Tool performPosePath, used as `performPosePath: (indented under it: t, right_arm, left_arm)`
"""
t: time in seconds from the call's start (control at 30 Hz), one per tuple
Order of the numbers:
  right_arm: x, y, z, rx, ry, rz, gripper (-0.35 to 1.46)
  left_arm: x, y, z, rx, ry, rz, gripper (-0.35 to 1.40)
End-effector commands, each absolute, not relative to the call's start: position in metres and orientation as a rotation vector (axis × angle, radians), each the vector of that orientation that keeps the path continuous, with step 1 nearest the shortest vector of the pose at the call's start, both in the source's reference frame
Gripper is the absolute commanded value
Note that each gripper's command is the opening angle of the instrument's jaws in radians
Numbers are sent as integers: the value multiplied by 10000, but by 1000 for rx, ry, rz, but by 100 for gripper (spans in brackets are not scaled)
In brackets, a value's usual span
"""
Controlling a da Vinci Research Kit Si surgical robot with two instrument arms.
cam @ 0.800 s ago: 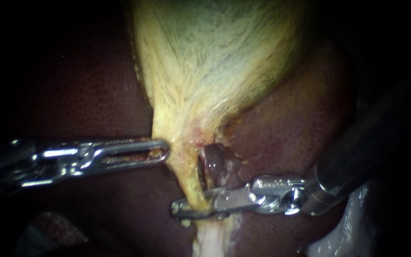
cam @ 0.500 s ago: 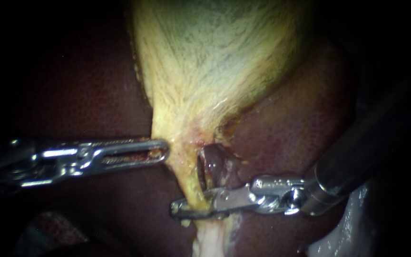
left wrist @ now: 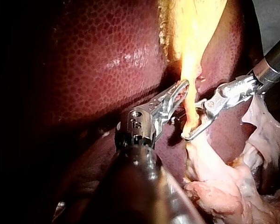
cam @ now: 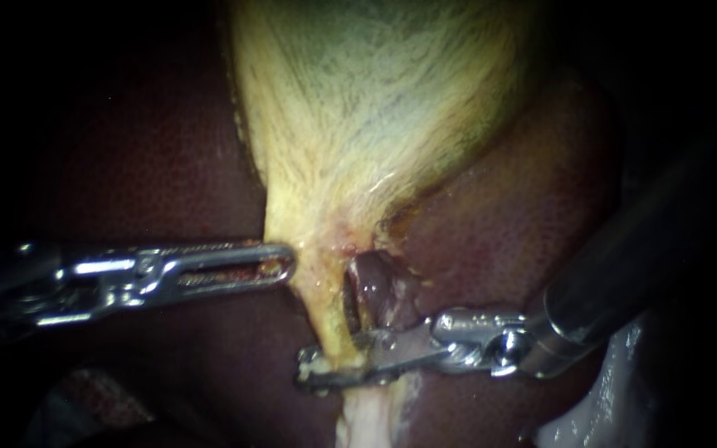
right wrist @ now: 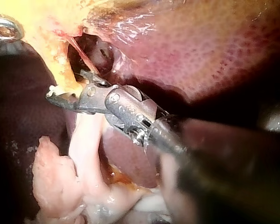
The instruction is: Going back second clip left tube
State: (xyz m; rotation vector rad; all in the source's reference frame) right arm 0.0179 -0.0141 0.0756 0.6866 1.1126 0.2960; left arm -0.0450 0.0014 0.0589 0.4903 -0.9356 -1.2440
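Observation:
The yellow-green gallbladder narrows downward into a thin yellow left tube, with a darker reddish tube beside it. My right instrument reaches in from the right. Its jaws are open and straddle the left tube low down, as the left wrist view and right wrist view also show. A pale clip shows on the tube, between the open jaws. My left instrument lies level, its slotted jaws shut on the edge of the gallbladder's neck.
Dark red liver lies on both sides of the gallbladder. Pale loose tissue hangs below the right instrument's jaws and spreads wider in the wrist views. The right shaft crosses the liver at the right.
The right instrument's jaws have dipped slightly on the left tube and their gap shows a little wider. The left instrument and the gallbladder have stayed put.

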Motion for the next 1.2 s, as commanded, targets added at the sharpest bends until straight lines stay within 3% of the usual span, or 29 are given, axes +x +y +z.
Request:
performPosePath:
  t: [0.03, 0.37, 0.77, 0.93, 1.2]
  right_arm:
    - [180, -140, 756, 676, 1128, 281, 56]
    - [183, -143, 755, 631, 1186, 214, 60]
    - [201, -191, 759, 678, 1207, 57, 60]
    - [202, -190, 759, 693, 1221, -6, 60]
    - [194, -165, 772, 606, 1217, 67, 60]
  left_arm:
    - [-450, 14, 589, 490, -935, -1244, -35]
    - [-449, 13, 588, 491, -935, -1244, -35]
    - [-450, 14, 589, 490, -935, -1244, -35]
    - [-450, 14, 589, 490, -935, -1244, -35]
    - [-450, 14, 589, 490, -935, -1244, -35]
